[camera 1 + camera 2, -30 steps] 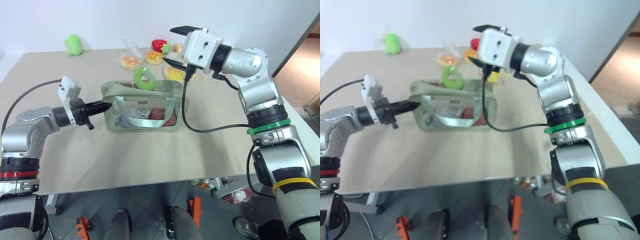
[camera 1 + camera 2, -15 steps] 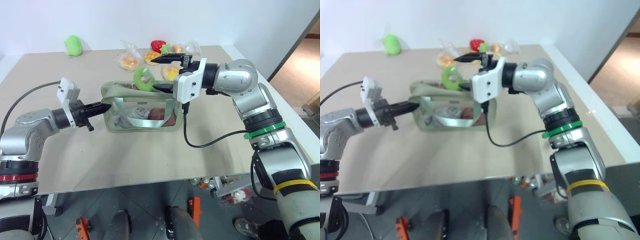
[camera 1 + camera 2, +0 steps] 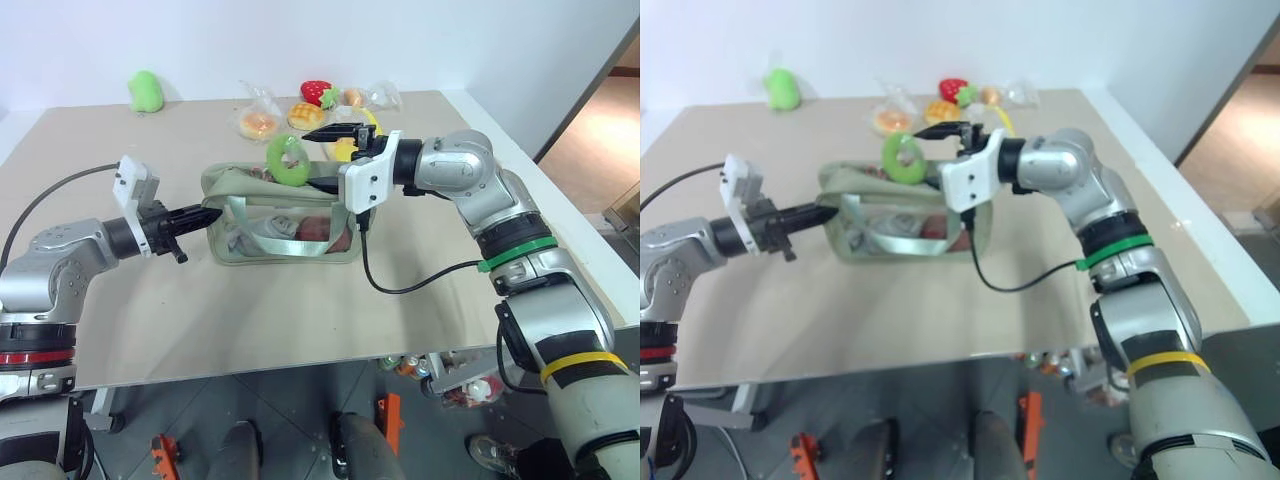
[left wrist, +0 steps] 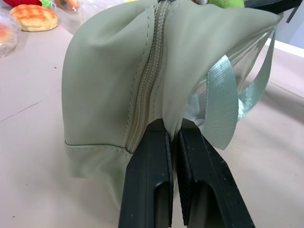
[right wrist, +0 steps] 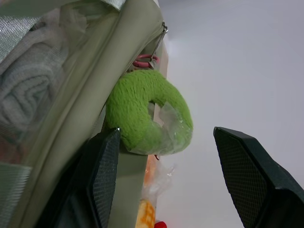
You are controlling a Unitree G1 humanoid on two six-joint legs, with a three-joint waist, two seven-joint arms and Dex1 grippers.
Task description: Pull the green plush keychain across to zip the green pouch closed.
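My left gripper (image 3: 208, 214) is clamped on the near end of the green pouch (image 3: 285, 215), mid-table. My right gripper (image 3: 322, 158) stands spread just beside the green plush keychain (image 3: 288, 160), upright on the pouch's top edge. Beyond lie small bags of toy food (image 3: 290, 113).

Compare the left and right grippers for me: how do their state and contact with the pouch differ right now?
The left gripper is shut, pinching the end of the green pouch beside the zipper; the right gripper is open and holds nothing. The left sits at the pouch's end nearer the robot's left; the right is at the pouch's top edge, its fingers either side of the green plush keychain but not closed on it. Both point roughly level.
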